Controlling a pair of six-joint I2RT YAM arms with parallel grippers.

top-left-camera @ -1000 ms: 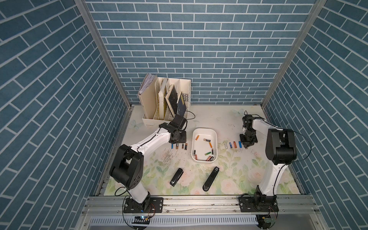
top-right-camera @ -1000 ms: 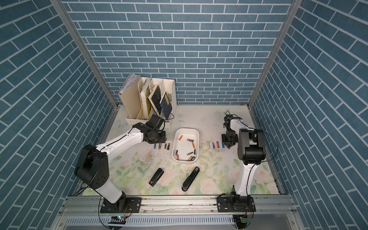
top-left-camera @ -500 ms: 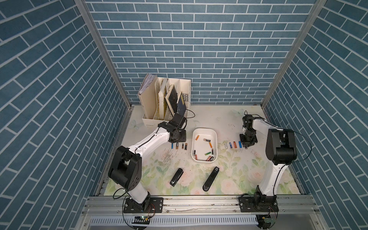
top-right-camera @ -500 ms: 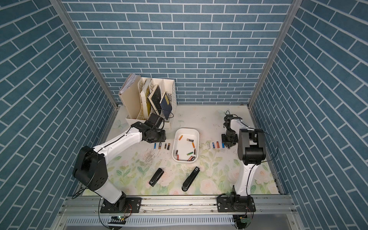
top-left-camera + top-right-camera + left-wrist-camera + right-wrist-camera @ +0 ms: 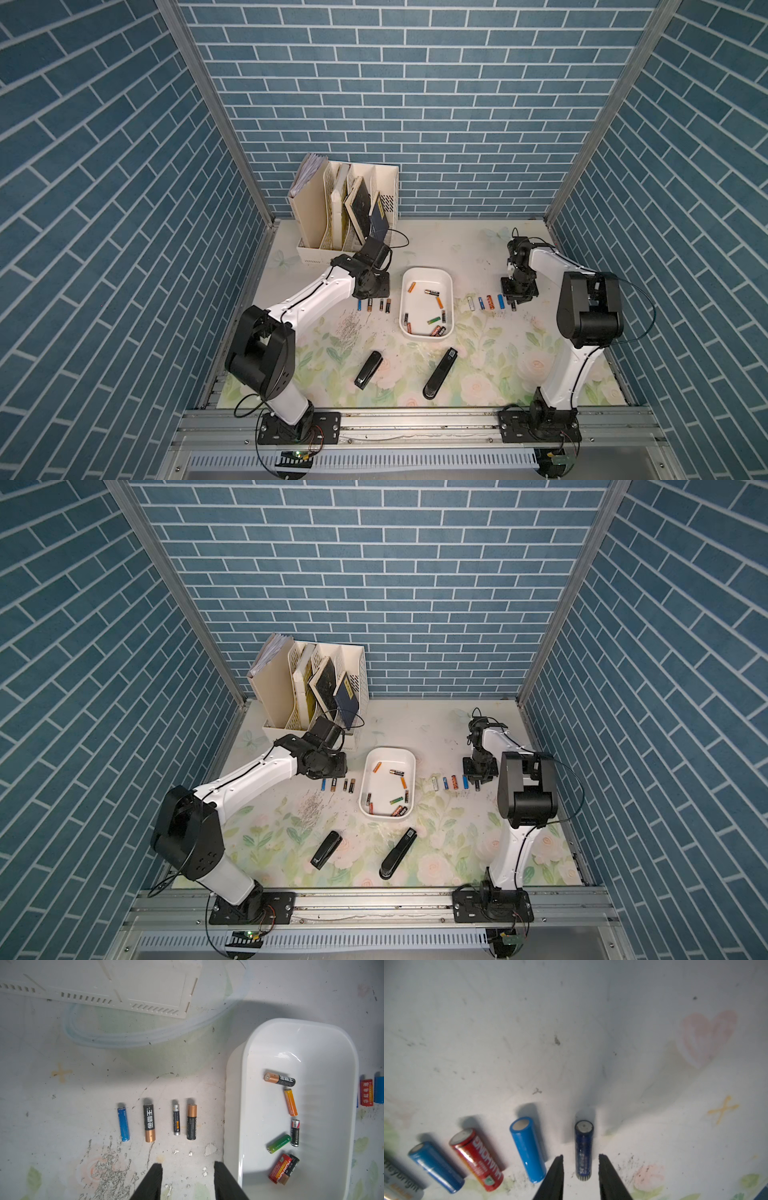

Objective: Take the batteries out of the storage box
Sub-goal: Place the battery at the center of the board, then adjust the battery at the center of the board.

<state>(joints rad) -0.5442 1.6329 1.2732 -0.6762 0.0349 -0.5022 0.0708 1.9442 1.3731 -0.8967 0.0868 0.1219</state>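
A slim navy battery (image 5: 583,1149) lies freshly released at lower centre of the right wrist view; the right pincer (image 5: 580,1156) has just parted, jaws clear on either side. Several glossy cylindrical batteries (image 5: 432,293) remain in the smooth white plastic storage box (image 5: 428,271), mid-frame in both top views. The left pincer (image 5: 188,1164) hangs half-open and empty above the scuffed floral bench (image 5: 478,365).
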